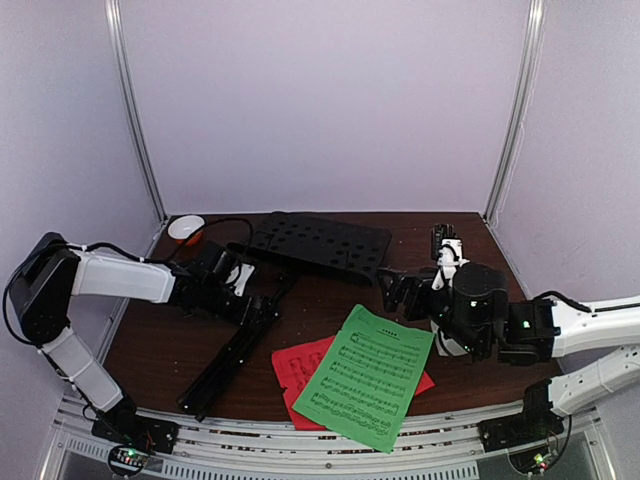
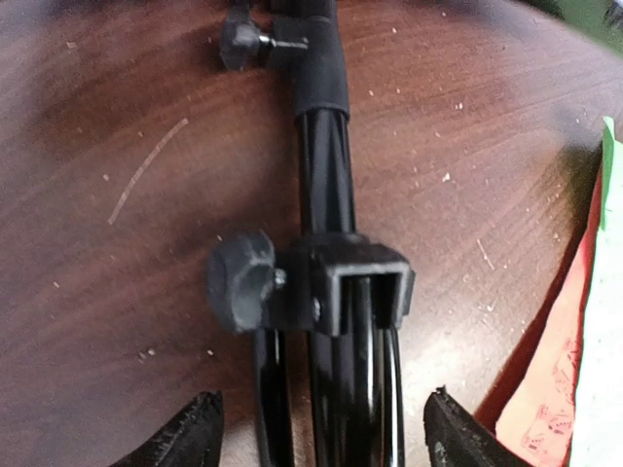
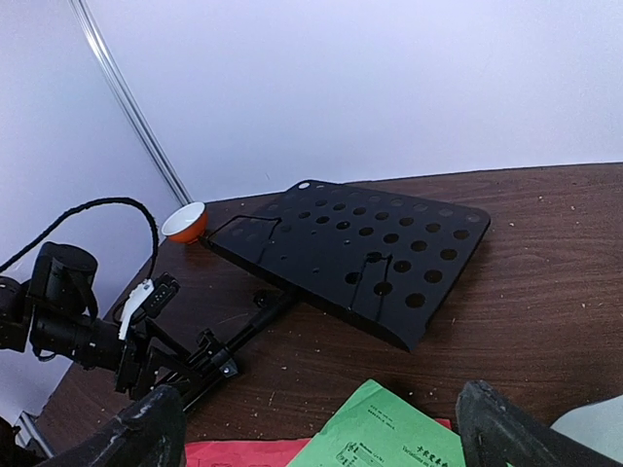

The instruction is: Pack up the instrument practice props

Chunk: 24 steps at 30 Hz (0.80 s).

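Top cam high behind arms [image 1: 120,275], L wrist close over stand pole [image 2: 326,185], R wrist low facing desk [image 3: 360,253], shared: stand [image 1: 320,245]

A black metal tripod music stand [image 2: 326,175] lies on the brown wooden desk [image 2: 127,146], with a round black knob [image 2: 240,282] at its collar. The left claw [image 2: 321,440] straddles its tubes, fingertips apart, touching nothing. A red paper page [image 2: 550,389] and a green paper page [image 2: 611,185] lie at right.

Beyond the right pincer [image 3: 321,428] stand pale lilac walls [image 3: 389,78], meeting at a slim white post [image 3: 128,97]. Under the left pincer [image 2: 321,443] the dark wood-grain bench [image 2: 127,292] shows a pale scratch [image 2: 146,165] and scattered specks. The light is soft and even.
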Tool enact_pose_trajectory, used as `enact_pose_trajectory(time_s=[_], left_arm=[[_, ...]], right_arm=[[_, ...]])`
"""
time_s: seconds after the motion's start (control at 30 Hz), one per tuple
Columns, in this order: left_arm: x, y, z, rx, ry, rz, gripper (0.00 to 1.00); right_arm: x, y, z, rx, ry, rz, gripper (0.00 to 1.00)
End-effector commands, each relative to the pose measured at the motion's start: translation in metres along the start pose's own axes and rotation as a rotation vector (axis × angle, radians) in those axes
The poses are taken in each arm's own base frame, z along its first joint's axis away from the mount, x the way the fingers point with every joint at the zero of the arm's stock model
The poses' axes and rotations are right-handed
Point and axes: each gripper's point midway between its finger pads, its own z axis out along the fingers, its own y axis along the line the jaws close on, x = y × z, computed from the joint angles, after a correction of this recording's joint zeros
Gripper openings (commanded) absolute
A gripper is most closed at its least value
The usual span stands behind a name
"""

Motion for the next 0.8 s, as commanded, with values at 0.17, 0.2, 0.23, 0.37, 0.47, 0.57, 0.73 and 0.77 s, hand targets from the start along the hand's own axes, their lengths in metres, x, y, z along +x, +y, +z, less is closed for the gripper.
enact_pose_trajectory(time_s=[0.17, 0.2, 0.23, 0.37, 0.47, 0.57, 0.73, 0.77], left_arm=[[-0.072, -0.012, -0.043, -0.015, -0.218, 0.085, 0.87], [-0.084, -0.016, -0.053, -0.011, -0.241, 0.106, 0.89], [-0.098, -0.018, -0.063, -0.010, -0.272, 0.116, 0.90], [-0.145, -0.008, -0.102, 0.009, -0.375, 0.092, 0.93], [-0.165, 0.035, -0.130, -0.021, -0.448, 0.020, 0.94], [-0.164, 0.102, -0.158, -0.105, -0.526, -0.099, 0.95], [-0.108, 0.226, -0.216, -0.322, -0.693, -0.392, 0.95], [-0.091, 0.243, -0.225, -0.392, -0.719, -0.438, 0.95]], right_arm=[[-0.026, 0.012, 0.002, -0.005, 0.008, -0.072, 1.00], [-0.032, 0.015, 0.006, -0.012, 0.024, -0.075, 1.00], [-0.041, 0.015, 0.010, -0.001, 0.032, -0.075, 1.00], [-0.074, 0.004, 0.027, 0.032, 0.067, -0.064, 1.00], [-0.095, -0.030, 0.040, 0.099, 0.083, -0.042, 1.00], [-0.108, -0.092, 0.049, 0.205, 0.099, 0.008, 1.00], [-0.130, -0.234, 0.027, 0.470, 0.032, 0.135, 1.00], [-0.131, -0.258, 0.018, 0.518, 0.015, 0.159, 1.00]])
